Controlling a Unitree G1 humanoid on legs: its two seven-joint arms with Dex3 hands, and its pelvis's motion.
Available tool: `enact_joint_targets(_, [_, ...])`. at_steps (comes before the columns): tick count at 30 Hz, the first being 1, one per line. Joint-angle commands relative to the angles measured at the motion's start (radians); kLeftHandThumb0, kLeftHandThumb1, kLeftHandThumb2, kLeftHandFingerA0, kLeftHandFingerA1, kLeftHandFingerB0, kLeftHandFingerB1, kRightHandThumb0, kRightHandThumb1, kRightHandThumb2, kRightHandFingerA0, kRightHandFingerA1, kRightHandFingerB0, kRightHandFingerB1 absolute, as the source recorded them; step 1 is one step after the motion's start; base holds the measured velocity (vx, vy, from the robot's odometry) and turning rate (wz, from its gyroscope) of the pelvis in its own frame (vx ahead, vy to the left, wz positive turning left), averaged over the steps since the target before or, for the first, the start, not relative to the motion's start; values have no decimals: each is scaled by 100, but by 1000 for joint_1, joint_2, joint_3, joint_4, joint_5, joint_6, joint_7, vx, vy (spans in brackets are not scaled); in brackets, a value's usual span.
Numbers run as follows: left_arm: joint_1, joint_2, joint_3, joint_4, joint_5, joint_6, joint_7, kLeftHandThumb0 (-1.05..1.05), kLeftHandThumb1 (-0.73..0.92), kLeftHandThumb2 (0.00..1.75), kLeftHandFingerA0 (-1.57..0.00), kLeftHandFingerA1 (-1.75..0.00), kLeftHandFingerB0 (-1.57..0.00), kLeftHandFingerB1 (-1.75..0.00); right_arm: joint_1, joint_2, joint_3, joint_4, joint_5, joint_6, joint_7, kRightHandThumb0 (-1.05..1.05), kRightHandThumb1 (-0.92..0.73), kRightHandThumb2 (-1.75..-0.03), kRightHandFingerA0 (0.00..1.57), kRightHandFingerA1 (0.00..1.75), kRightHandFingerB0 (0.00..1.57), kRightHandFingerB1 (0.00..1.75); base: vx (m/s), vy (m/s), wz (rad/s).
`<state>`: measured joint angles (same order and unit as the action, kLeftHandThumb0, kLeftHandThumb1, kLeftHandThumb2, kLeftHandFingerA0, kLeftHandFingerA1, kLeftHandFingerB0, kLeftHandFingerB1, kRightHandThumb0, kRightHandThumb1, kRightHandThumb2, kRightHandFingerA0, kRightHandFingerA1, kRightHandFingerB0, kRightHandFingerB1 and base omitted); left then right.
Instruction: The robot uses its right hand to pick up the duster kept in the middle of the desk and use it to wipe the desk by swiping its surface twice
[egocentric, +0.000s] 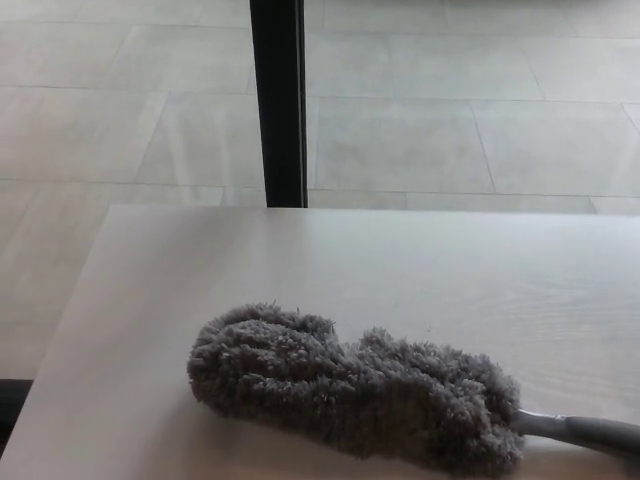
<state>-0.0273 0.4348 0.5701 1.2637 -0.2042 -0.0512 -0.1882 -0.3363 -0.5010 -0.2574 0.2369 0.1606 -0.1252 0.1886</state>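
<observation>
Pale wooden desk (300, 260) before a tiled floor (450, 140) and a dark post (278, 100). The grey duster (350, 390) lies flat near the desk's front edge, its handle (585, 432) pointing right, presumably for a right-hand grasp. Neither hand is in view, so finger state cannot be told.

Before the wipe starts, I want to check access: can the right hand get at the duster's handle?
Probably yes. The duster lies alone on the desk, its grey handle pointing to the robot's right with nothing around it. The right hand itself is not in view.
</observation>
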Motion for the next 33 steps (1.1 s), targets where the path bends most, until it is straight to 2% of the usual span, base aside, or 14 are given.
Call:
enact_joint_targets(1, [2, 18, 39, 2, -72, -19, -92, -88, 92, 69, -16, -59, -20, -40, -159, 73, 492, -102, -514, -16, 37, -91, -66, -106, 8, 28, 8, 23, 0, 0, 0])
enact_joint_targets(4, [8, 20, 27, 6, -59, -34, -98, -90, 92, 71, -21, -56, -22, -39, -175, 90, 568, -64, -539, -11, 60, -83, -60, -99, 4, 41, 7, 34, 0, 0, 0])
enact_joint_targets(5, [8, 20, 30, 5, -63, -28, -103, -90, 92, 71, -22, -58, -22, -39, -179, 93, 595, -47, -558, -15, 56, -81, -76, -64, 10, 36, 14, 29, 0, 0, 0])
enact_joint_targets(6, [8, 20, 29, 5, -62, -31, -104, -88, 92, 70, -23, -58, -24, -40, -182, 97, 607, -34, -553, -14, 63, -39, -39, -100, 1, 52, 0, 48, 0, 0, 0])
enact_joint_targets(11, [10, 22, 24, 1, -59, -27, -101, -93, 79, 85, -30, -61, -25, -43, -184, 97, 708, 51, -611, -32, 42, -38, -39, -100, 2, 53, 0, 49, 0, 0, 0])
enact_joint_targets(14, [8, 23, 23, 1, -59, -29, -104, -88, 92, 71, -30, -59, -27, -39, -188, 89, 738, 91, -624, -38, 24, -38, -39, -99, 3, 53, 0, 48, 0, 0, 0])
enact_joint_targets(16, [2, 25, 26, 5, -62, -19, -102, -92, 76, 89, -32, -63, -26, -45, -194, 78, 761, 132, -640, -43, 7, -38, -38, -99, 2, 53, 0, 48, 0, 0, 0])
enact_joint_targets(18, [2, 25, 24, 4, -60, -21, -100, -86, 92, 71, -37, -62, -31, -41, -203, 72, 781, 161, -654, -51, -12, -38, -39, -100, 2, 53, 0, 48, 0, 0, 0])
enact_joint_targets(23, [-1, 32, 20, 3, -54, -21, -101, -87, 92, 71, -40, -60, -32, -41, -222, 79, 820, 184, -658, -58, -27, -39, -38, -99, 3, 53, 0, 48, 0, 0, 0])
enact_joint_targets(24, [-4, 34, 17, 5, -52, -18, -100, -87, 92, 72, -40, -59, -32, -40, -223, 83, 840, 180, -670, -64, -28, -78, -55, -92, 5, 42, 11, 45, 0, 0, 0])
enact_joint_targets(29, [-7, 32, 10, 4, -44, -21, -102, -91, 91, 75, -41, -61, -31, -41, -210, 86, 885, 172, -694, -87, -44, -83, -56, -94, 4, 43, 12, 46, 0, 0, 0])
enact_joint_targets(31, [-9, 31, 7, 4, -41, -23, -96, -91, 91, 75, -41, -61, -31, -41, -208, 85, 904, 170, -710, -91, -54, -83, -56, -94, 4, 43, 12, 46, 0, 0, 0])
enact_joint_targets(32, [-7, 33, 4, 7, -36, -27, -98, -88, 92, 73, -44, -62, -33, -41, -198, 87, 925, 166, -730, -90, -63, -39, -37, -99, 3, 54, 0, 49, 0, 0, 0])
enact_joint_targets(33, [-7, 33, 5, 6, -37, -27, -100, -83, 74, 116, -42, -66, -27, -52, -198, 86, 933, 168, -736, -88, -68, -39, -38, -100, 3, 54, 0, 49, 0, 0, 0])
